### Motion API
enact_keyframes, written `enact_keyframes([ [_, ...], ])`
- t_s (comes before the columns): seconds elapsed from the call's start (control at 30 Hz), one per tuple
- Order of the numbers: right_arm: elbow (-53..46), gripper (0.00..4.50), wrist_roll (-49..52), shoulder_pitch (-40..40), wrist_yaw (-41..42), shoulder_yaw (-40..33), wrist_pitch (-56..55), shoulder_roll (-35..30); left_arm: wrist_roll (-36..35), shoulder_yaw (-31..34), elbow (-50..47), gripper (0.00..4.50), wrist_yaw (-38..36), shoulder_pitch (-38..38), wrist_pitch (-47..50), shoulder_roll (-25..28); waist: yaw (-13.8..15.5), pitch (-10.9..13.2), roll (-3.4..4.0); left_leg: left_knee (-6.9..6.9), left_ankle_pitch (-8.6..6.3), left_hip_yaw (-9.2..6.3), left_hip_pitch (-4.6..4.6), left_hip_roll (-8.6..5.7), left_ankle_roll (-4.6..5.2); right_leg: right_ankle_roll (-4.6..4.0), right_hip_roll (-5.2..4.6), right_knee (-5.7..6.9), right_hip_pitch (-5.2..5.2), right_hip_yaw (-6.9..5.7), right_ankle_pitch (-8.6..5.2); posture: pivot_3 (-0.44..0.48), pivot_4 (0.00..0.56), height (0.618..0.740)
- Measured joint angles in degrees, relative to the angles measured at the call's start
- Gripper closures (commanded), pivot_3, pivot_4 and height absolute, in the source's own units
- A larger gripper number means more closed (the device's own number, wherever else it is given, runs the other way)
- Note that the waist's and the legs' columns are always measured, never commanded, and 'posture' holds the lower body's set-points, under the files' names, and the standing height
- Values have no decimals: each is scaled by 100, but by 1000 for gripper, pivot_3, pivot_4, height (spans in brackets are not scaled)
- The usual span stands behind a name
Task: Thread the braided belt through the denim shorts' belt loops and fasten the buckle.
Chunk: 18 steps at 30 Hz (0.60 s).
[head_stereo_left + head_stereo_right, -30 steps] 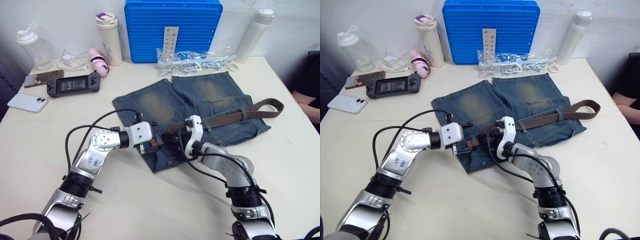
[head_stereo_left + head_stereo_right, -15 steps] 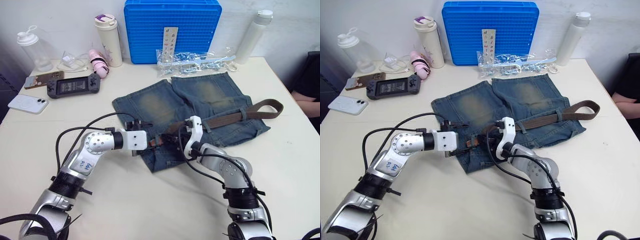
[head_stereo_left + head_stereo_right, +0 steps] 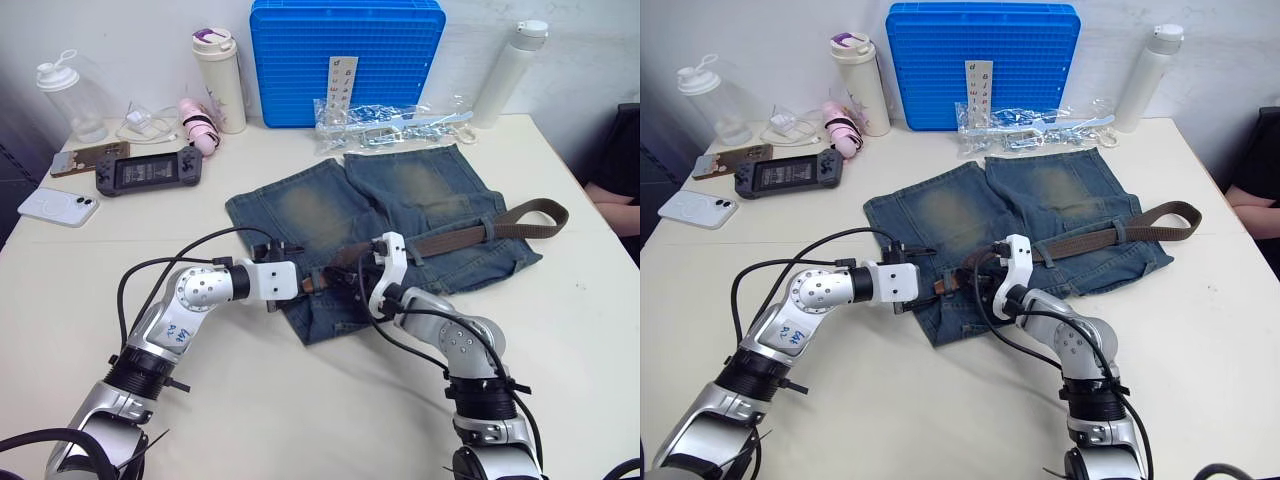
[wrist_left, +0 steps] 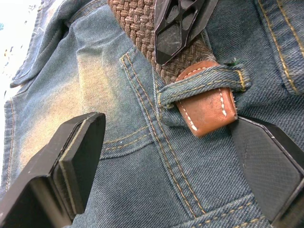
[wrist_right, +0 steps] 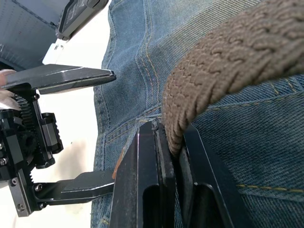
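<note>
A blue plastic crate (image 3: 346, 60) stands against the wall, far beyond both grippers. A clear bag of metal parts (image 3: 392, 122) lies just in front of it. A white bottle (image 3: 508, 72) leans well past the right gripper. Beyond the left gripper stand a cream tumbler (image 3: 220, 78) and a clear shaker bottle (image 3: 69, 97), with a black handheld console (image 3: 148, 169) and a white phone (image 3: 56, 206) on the pale tabletop (image 3: 300, 400).
</note>
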Motion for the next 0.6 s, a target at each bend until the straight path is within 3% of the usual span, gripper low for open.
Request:
enact_keyframes([
  [0.6,-8,4500,-27,-3,84,-26,29,30,619,-3,52,40,392,-94,-904,44,-9,5,8,-2,-1,1,-2,1,-1,0,0,-2,-2,-2,0,0,150,689],
])
